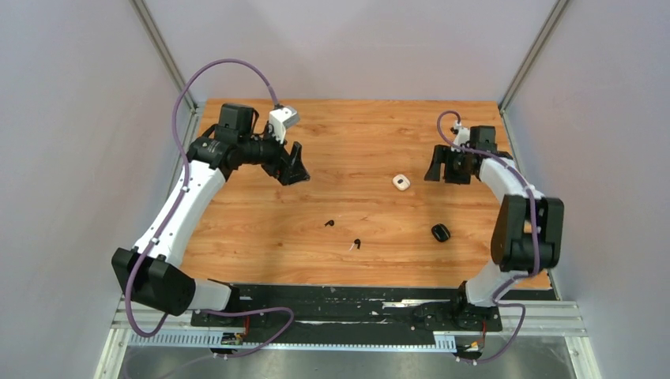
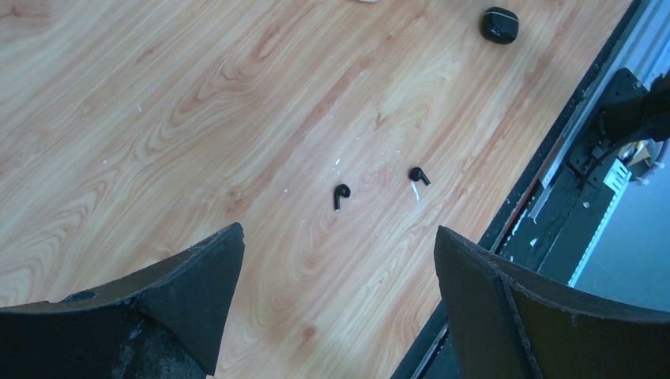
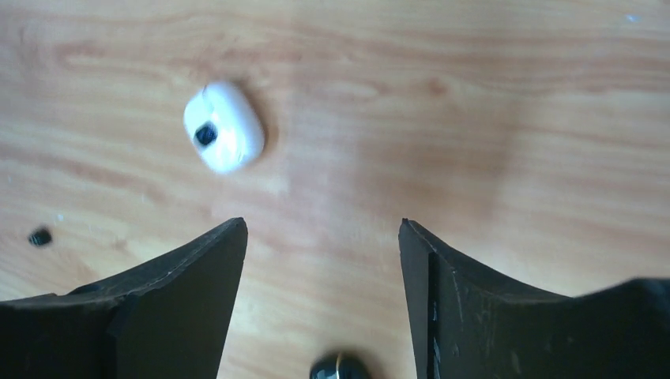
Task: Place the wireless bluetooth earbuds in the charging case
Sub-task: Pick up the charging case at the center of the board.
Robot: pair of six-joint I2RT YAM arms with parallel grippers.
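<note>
Looking over the table (image 1: 261,237), most of the job is left to do. Two tiny earbuds lie loose on the wood, near the middle and a bit toward the near edge. One black earbud (image 2: 340,195) lies close to the other black earbud (image 2: 419,175), but they do not touch. A thin white streak lies right by the second one. It is too small to tell what it is. Neither earbud is in a case.

The black charging case (image 1: 440,232) sits closer to the right edge, apart from the two earbuds. It looks shut, but I can't be sure. The white charging case (image 3: 223,129) sits a little further back, right of the middle. It has a small dark spot on top, and I cannot tell what that spot is. No white earbuds show on the table. They may be inside the white case, but that is only a guess.

The left gripper (image 2: 338,233) is wide open and holds nothing. It hangs over the back left part of the table. The right gripper (image 3: 322,223) is open and empty too. It hangs near the right edge, close to the white case.

I think the two black earbuds have yet to be picked up and put into the black case.
</note>
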